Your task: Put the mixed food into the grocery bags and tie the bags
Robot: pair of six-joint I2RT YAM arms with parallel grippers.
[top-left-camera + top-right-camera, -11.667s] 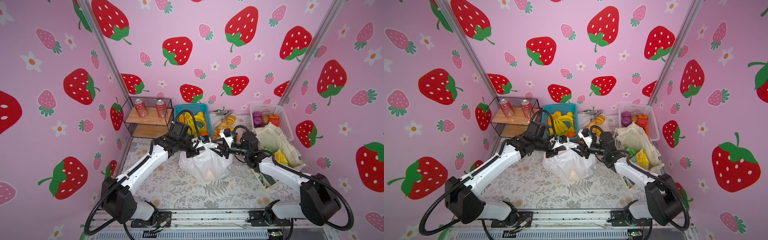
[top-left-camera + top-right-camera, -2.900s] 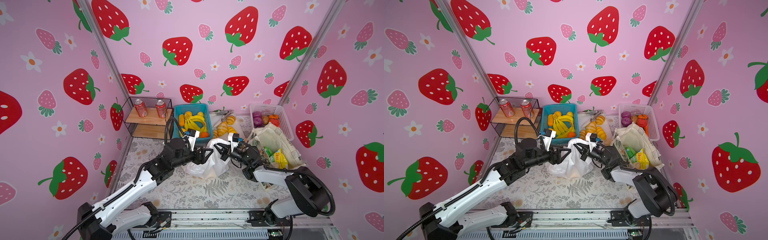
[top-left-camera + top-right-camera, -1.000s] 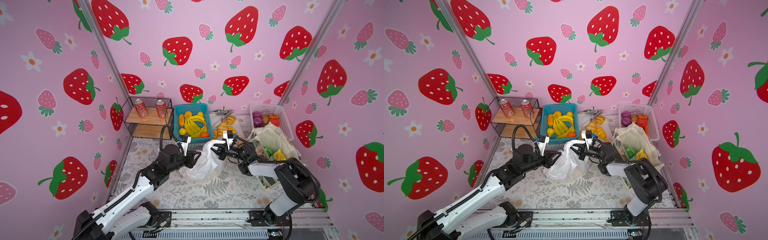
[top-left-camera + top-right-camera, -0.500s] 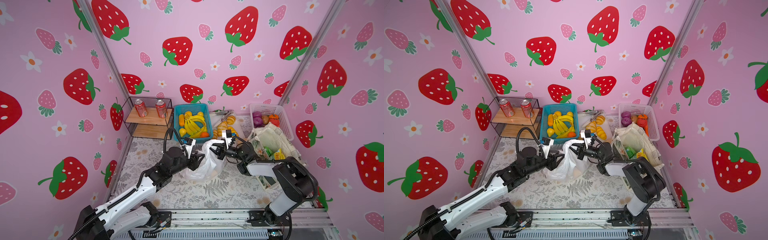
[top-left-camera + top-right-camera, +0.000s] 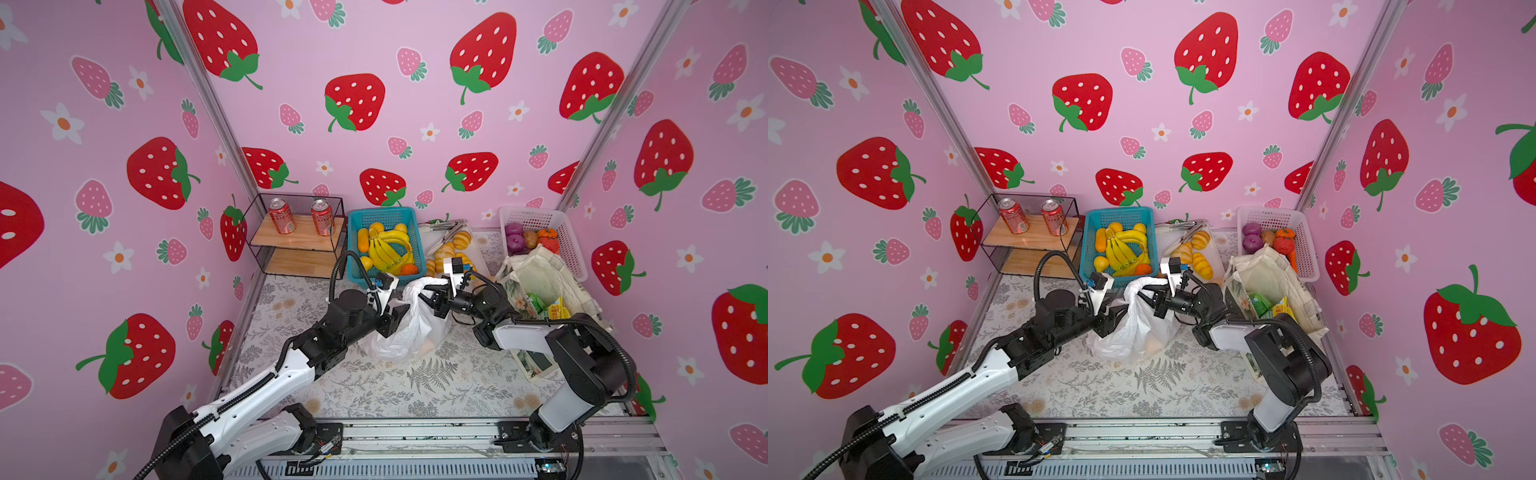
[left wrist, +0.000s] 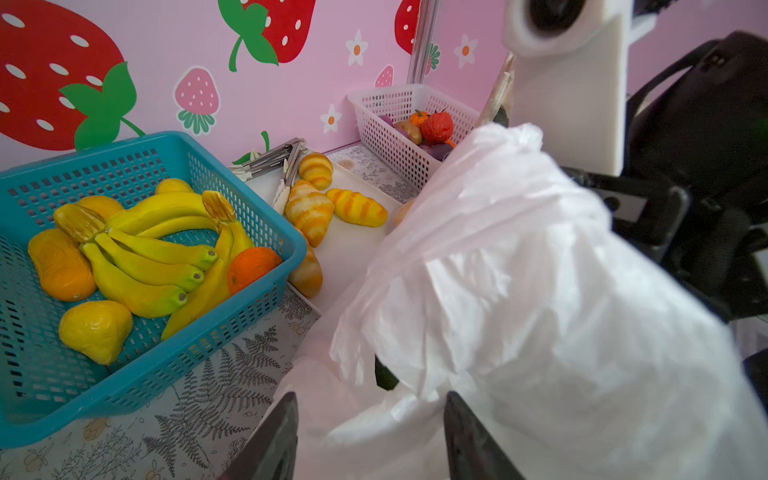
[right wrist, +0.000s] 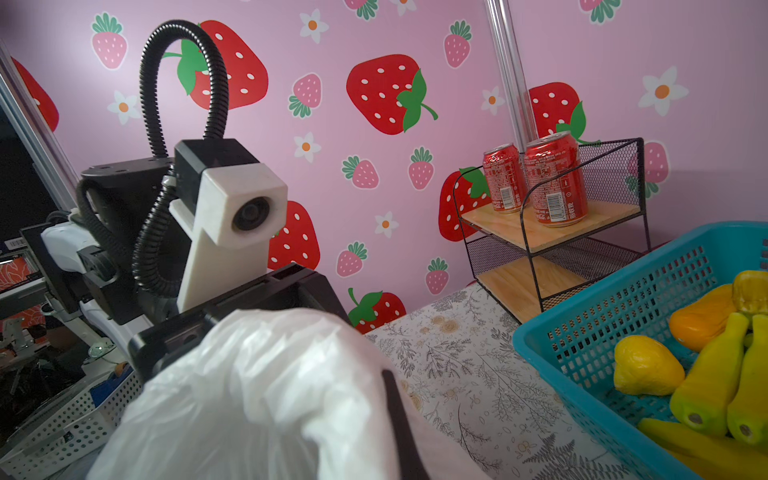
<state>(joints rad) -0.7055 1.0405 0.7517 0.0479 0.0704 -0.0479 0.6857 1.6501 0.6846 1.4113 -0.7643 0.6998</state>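
One crinkly white plastic bag (image 5: 409,332) bulges, neck clenched in the right fingers (image 5: 430,297), left fingers (image 6: 278,440) spread apart.

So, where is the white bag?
In both top views the white bag sits mid-table between the left claw and right claw, near the blue basket.

Three pink walls (image 5: 415,50) printed with red and pink strawberries and white flowers enclosed the cell, joined at the rear corners by aluminium posts (image 5: 207,91). The floor was a pale cloth (image 5: 415,395) with grey fern print. A black wire shelf (image 5: 299,264) with two wooden boards stood at the rear left, under even lighting.
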